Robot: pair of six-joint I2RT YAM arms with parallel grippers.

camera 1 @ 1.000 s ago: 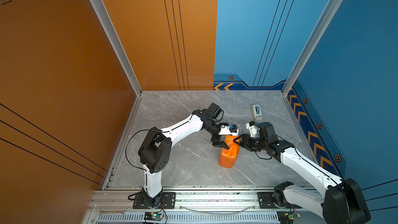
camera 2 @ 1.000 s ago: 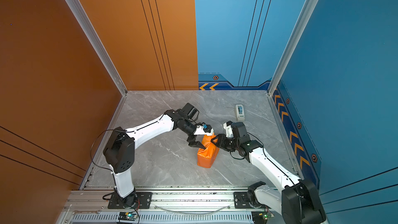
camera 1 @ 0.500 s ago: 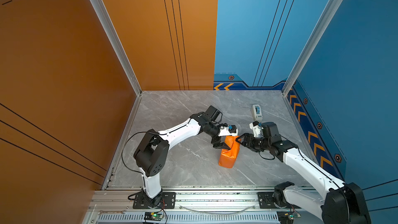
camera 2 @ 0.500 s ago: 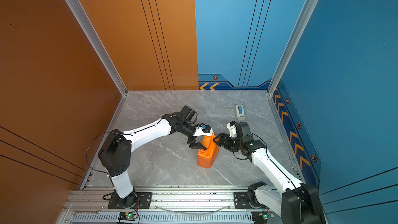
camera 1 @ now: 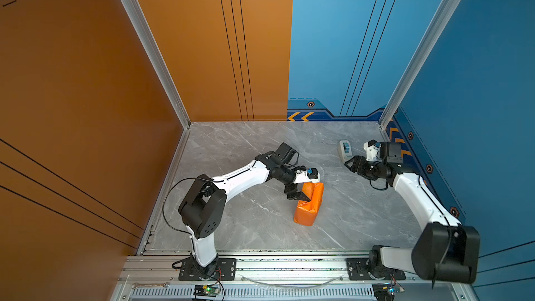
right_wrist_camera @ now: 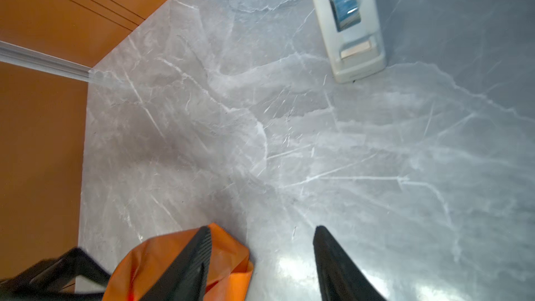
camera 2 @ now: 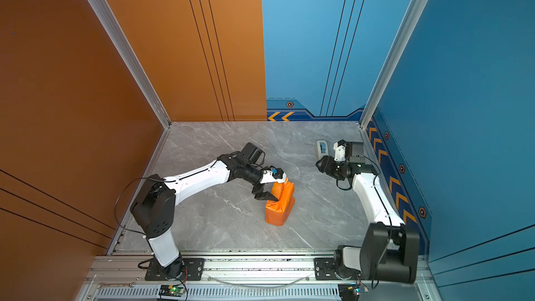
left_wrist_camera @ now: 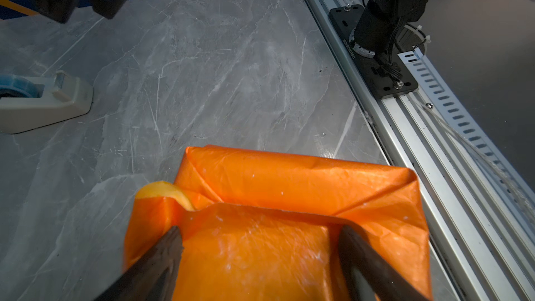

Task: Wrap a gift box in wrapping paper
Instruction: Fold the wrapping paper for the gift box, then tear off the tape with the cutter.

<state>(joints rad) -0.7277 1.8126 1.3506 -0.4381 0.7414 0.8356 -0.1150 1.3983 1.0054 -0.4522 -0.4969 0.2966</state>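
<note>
The wrapping paper (camera 1: 309, 204) (camera 2: 280, 204) is folded orange-side out into a parcel on the grey table, and the gift box is hidden inside it. My left gripper (camera 1: 298, 195) (left_wrist_camera: 260, 235) straddles the parcel's far end, one finger pressed against each side of the paper (left_wrist_camera: 289, 180). A pale yellow inner edge curls up beside one finger. My right gripper (camera 1: 348, 163) (right_wrist_camera: 262, 230) hangs open above bare table, well to the right of the parcel, with nothing between its fingers. A corner of the orange paper (right_wrist_camera: 173, 259) shows behind one finger.
A white tape dispenser (camera 1: 344, 150) (camera 2: 321, 147) (left_wrist_camera: 37, 102) (right_wrist_camera: 347, 21) with a blue roll stands at the back right, just beyond my right gripper. Orange and blue walls close three sides. The aluminium rail (camera 1: 289, 264) runs along the front.
My right gripper has let go of the parcel's far end, opened, and drawn back to the right, toward the tape dispenser. My left gripper has stayed on the parcel.
</note>
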